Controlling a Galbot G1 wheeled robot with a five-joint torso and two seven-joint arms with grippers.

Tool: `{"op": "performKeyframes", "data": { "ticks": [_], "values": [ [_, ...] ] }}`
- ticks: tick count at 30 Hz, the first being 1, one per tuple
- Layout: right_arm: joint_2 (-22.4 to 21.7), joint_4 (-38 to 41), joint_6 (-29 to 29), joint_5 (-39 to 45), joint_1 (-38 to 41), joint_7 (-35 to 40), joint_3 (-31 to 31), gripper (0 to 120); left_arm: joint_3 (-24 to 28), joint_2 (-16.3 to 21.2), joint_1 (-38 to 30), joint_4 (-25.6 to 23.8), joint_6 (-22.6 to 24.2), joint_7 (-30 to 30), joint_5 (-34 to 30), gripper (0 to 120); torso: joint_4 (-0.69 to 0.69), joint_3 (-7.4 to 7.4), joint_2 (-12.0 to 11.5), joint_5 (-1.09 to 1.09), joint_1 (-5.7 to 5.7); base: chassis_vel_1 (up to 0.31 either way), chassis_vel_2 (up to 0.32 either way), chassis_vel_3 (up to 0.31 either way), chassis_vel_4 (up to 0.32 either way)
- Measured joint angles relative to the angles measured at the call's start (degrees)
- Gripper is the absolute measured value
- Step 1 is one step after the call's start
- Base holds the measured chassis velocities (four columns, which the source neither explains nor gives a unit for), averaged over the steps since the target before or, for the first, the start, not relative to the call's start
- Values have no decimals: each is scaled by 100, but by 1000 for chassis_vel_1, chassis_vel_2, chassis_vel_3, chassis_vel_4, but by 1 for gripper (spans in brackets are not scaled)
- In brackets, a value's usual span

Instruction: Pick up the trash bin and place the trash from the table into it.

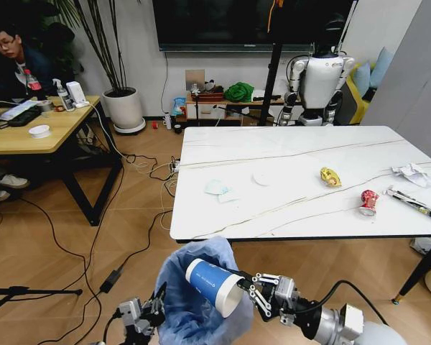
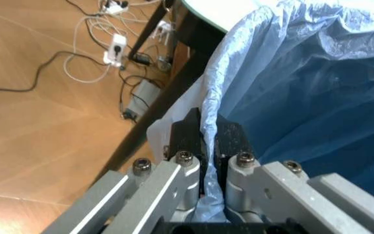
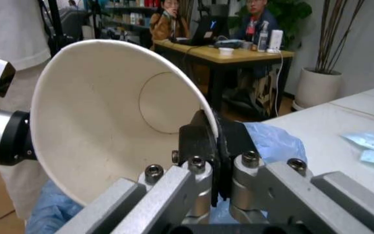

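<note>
The veined marble counter (image 1: 287,154) stands on open wood floor, scraps strewn along its right half. Just off its near edge, the left hand (image 2: 208,134) pinches the crinkly blue-lined trash bin (image 1: 197,302); the right hand (image 1: 253,293) clamps the paper cup (image 1: 214,285) rim above it.

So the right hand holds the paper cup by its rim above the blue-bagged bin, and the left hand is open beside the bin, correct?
Not quite. The left hand is shut on the trash bin's blue bag edge, as the left wrist view shows. The rest holds: the right hand pinches the paper cup by its rim above the bin.
</note>
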Motion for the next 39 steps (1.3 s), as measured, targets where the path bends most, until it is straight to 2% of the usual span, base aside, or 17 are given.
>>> {"op": "performKeyframes", "data": {
  "ticks": [8, 11, 18, 23, 39],
  "values": [
    [-226, -41, 0, -152, -202, 73, 177, 0, 98, -51, 79, -249, 309, -165, 17, 0, 1, 0, 0, 0, 0, 0, 0, 0, 0],
    [-249, -70, 0, -345, -338, 99, 284, 0, 138, 4, 205, -502, 590, -408, 144, 0, 1, 0, 0, 2, 0, 0, 0, 0, 0],
    [-218, -36, -3, -405, -417, 128, 382, 0, 32, 159, 274, -742, 886, -814, 173, 0, 1, 0, 0, 1, 0, 0, 0, 0, 0],
    [-169, 15, 124, -638, -394, -65, 411, 0, -58, 239, 187, -724, 953, -1099, 91, 0, 1, 0, 0, 1, 0, 0, 0, 0, 0],
    [-81, 120, 203, -923, -580, -142, 496, 2, 343, 114, -68, -385, 903, -983, 116, 0, 1, 0, 0, 1, 0, 0, 0, 0, 0]
  ]
}}
